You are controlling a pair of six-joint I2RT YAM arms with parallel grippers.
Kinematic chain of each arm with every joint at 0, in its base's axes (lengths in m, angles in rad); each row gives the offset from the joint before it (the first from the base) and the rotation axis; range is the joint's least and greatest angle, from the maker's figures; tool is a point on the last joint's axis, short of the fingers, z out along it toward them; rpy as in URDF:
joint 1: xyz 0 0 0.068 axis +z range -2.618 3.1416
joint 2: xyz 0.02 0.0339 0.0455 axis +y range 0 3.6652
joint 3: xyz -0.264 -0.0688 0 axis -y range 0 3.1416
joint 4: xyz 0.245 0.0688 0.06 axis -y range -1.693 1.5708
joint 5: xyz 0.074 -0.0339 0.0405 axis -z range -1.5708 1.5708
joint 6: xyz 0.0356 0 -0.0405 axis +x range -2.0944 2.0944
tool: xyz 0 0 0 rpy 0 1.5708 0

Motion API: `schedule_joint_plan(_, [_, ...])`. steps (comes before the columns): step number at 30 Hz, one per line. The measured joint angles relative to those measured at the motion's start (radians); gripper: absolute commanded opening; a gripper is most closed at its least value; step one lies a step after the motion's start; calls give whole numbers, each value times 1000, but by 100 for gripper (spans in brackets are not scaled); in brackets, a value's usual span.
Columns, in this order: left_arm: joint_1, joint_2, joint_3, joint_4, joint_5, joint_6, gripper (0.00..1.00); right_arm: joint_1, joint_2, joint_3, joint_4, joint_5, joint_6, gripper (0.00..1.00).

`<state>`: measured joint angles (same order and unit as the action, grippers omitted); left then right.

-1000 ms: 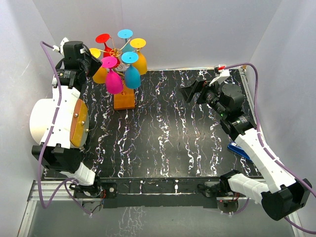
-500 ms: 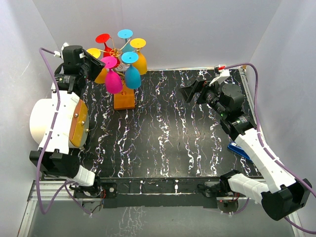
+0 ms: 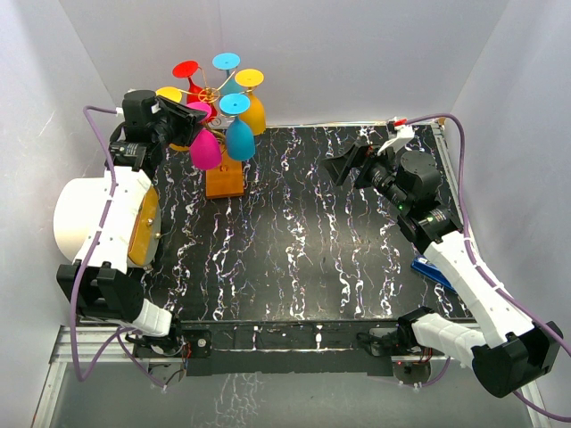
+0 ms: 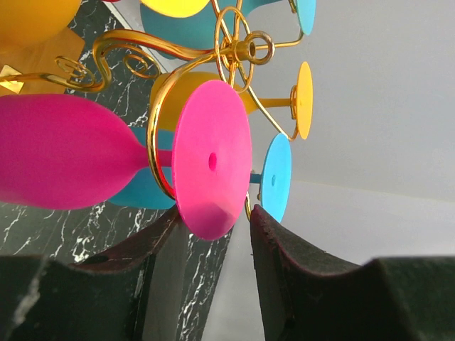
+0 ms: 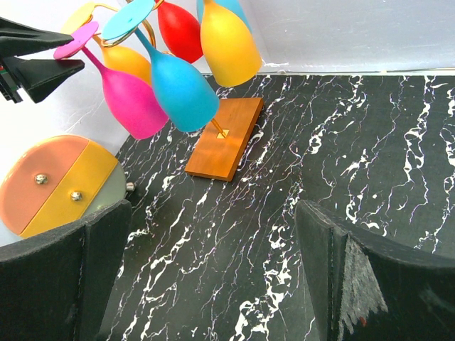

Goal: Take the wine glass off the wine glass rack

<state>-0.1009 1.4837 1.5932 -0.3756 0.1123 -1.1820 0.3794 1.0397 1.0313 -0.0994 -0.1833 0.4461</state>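
The wine glass rack (image 3: pixel 207 93) stands on the black marbled table (image 3: pixel 294 232) on its flat orange-brown base. Several coloured glasses hang from its gold arms, with the feet up and the bowls down. The pink wine glass (image 3: pixel 205 150) hangs on the side of the rack that faces the left arm. In the left wrist view its stem passes through a curled gold arm of the rack, so the glass is on the rack and not taken off. Beside it on the rack hang a blue glass (image 3: pixel 238 140) and a yellow glass (image 3: pixel 254 114). The pink bowl is just beside the blue bowl.

The left tool (image 4: pixel 217 222) is raised to the height of the rack's top, at the rack's left side. Its two fingers (image 4: pixel 306 284) are parted a moderate way, and the lower rim of the pink round foot sits between their tips. I cannot tell if a finger touches this rim. The fingers are not pressed together on the glass.

The right tool (image 3: pixel 342 169) is well apart from the rack, to the rack's right, above the table and turned toward the rack. Its fingers (image 5: pixel 64 277) are spread wide and hold nothing. In the right wrist view, the rack's base and the hanging bowls appear between them, far off.
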Motion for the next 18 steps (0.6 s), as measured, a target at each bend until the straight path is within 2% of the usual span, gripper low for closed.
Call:
schedule_joint_plan(11, [0,-3,-45,37,-47,-64,24,0,0,0,1,0,0,98])
schedule_joint_plan(18, [0,-11,-51,39,-57,-79,23,0,0,0,6,0,0,98])
